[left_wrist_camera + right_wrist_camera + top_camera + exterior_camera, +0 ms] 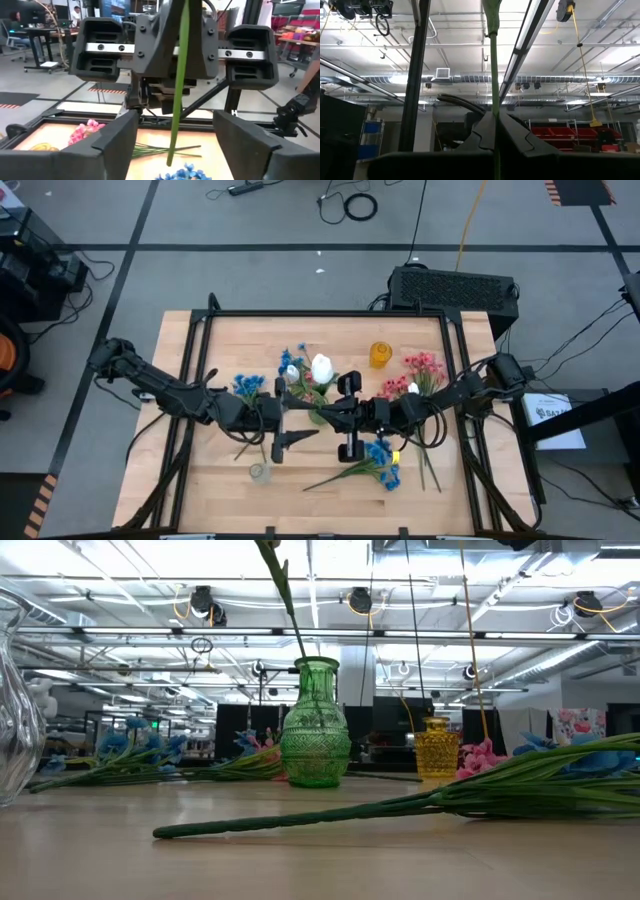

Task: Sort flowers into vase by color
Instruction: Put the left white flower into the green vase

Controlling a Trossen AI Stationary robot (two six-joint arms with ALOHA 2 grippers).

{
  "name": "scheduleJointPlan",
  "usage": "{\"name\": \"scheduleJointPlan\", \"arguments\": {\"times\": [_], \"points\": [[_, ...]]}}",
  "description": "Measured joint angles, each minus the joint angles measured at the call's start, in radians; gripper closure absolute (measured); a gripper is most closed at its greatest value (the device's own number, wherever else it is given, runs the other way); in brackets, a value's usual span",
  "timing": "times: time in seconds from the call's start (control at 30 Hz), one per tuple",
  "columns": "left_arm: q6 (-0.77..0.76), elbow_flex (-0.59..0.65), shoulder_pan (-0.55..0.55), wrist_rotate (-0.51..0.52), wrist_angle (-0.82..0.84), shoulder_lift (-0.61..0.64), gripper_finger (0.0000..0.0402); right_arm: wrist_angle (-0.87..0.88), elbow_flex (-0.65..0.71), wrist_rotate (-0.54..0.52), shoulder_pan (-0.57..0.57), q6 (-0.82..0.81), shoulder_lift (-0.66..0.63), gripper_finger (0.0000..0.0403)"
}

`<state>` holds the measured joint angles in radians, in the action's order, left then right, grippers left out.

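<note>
My right gripper (495, 117) is shut on a long green flower stem (178, 65) that stands upright over the table's middle; its blossom is out of both wrist views. My left gripper (175, 114) faces it, open, with one finger on each side of the stem's lower part and touching nothing. In the high view the two grippers (283, 418) (345, 418) meet mid-table, with a white bud (320, 367) just beyond them. A green vase (315, 725) stands behind, and a stem slants up from its mouth. My right gripper pinches the green stem (494, 100) between its two fingers, some way above the stem's lower end. The fingers come from the table's right and lie across the stem. The stem stands upright, and its lower end (169, 161) hangs free, clear of the table.
Blue sprays lie at the near right (380, 462) and at the left (248, 385), and pink ones at the far right (425, 367). A yellow vase (379, 354) stands far of centre and a clear glass vase (260, 472) near the front. A long stem (300, 820) lies across the foreground.
</note>
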<state>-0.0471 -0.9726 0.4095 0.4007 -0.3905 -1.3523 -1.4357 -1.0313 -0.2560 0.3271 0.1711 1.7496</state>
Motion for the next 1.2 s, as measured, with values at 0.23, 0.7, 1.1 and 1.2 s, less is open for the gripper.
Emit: {"name": "scheduleJointPlan", "arguments": {"times": [0.23, 0.7, 1.1, 1.2], "points": [[0.001, 0.000, -0.011, -0.001, 0.000, -0.003, 0.0191, 0.000, 0.000, 0.000, -0.001, 0.005, 0.000, 0.0403], [0.008, 0.000, -0.017, -0.045, -0.022, -0.011, 0.0303, 0.013, 0.000, 0.000, -0.017, 0.006, 0.000, 0.0403], [0.009, 0.000, -0.024, -0.058, -0.018, -0.011, 0.0394, 0.025, 0.000, 0.000, -0.022, 0.006, -0.001, 0.0403], [0.009, 0.000, -0.023, -0.059, -0.016, -0.011, 0.0395, 0.029, 0.000, 0.000, -0.022, 0.006, -0.001, 0.0403]]}}
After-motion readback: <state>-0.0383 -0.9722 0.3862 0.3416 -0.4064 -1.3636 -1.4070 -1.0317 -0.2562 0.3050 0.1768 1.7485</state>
